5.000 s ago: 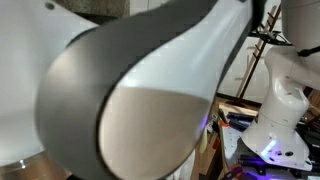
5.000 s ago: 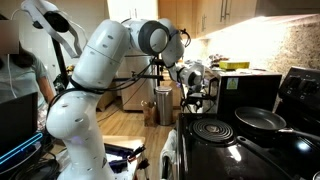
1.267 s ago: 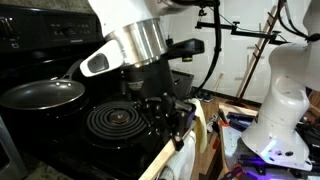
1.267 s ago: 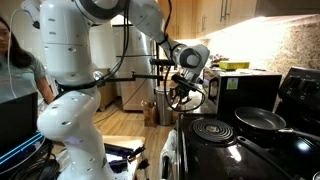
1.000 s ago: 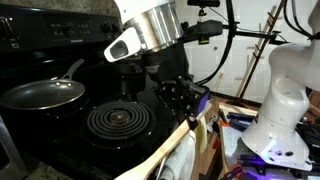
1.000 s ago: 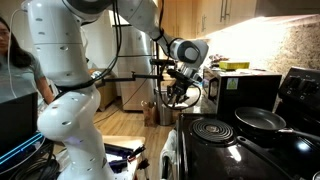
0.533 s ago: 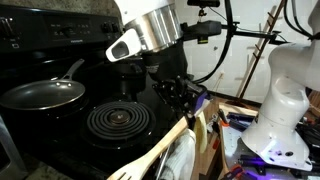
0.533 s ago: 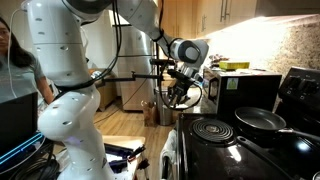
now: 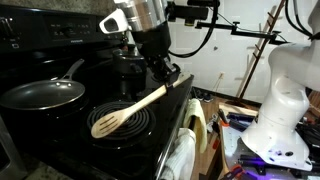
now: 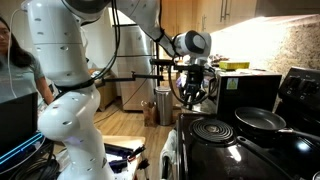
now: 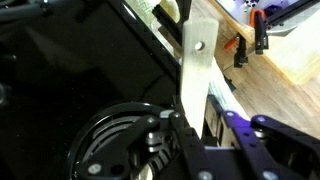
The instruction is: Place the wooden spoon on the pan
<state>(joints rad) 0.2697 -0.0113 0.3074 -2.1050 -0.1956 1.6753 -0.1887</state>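
My gripper (image 9: 168, 76) is shut on the handle of the wooden spoon (image 9: 133, 108). The spoon hangs slanted in the air, its slotted head (image 9: 105, 125) low over the black spiral burner. In the wrist view the pale handle (image 11: 195, 72), with a hole near its end, runs up from between my gripper's (image 11: 190, 128) dark fingers. The dark grey pan (image 9: 40, 95) sits empty on the back burner, its silvery handle rising behind it. The pan (image 10: 260, 120) also shows beyond the coil, with my gripper (image 10: 193, 88) near the stove's front edge. The spoon is too small to make out there.
The spiral burner coil (image 9: 122, 122) lies beneath the spoon's head on the black stove top (image 9: 60, 135). A towel (image 9: 185, 155) hangs on the stove's front. A white robot base (image 9: 280, 110) stands beside the stove. A person (image 10: 12, 60) stands behind the arm.
The gripper has risen and turned with the spoon. The spoon's head, which hung down past the stove's front edge, has swung up over the burner coil.
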